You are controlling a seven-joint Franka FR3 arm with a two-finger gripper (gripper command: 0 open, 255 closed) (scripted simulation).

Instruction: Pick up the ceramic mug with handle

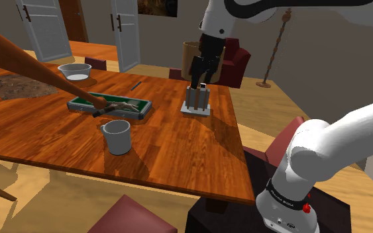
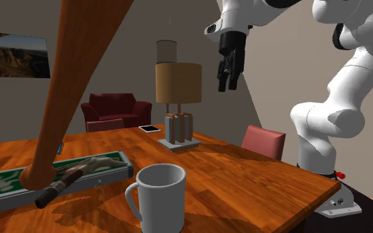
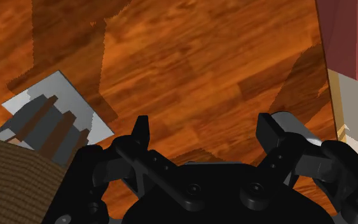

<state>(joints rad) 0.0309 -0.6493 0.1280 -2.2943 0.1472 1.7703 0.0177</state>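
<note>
The mug (image 1: 117,137) stands upright on the surface (image 1: 178,152), near the front edge in the shoulder view, with its handle at 9 o'clock. Just beyond it, at 12 o'clock, lies a green tray (image 1: 79,103), onto which a brown pole (image 1: 32,63) slants down. Farther off, at 2 o'clock from the mug, stands a lamp (image 1: 197,99). Beside the lamp hangs the claw (image 1: 200,78), open, empty and well apart from the mug.

The approach is judged to be the step in hand. The claw should be carried toward 8 o'clock and kept high until the lamp is cleared, then lowered over the mug. The wall opposite the handle should be straddled, with tray and pole avoided. Closure should be made only once that wall is flanked by both fingers.
</note>
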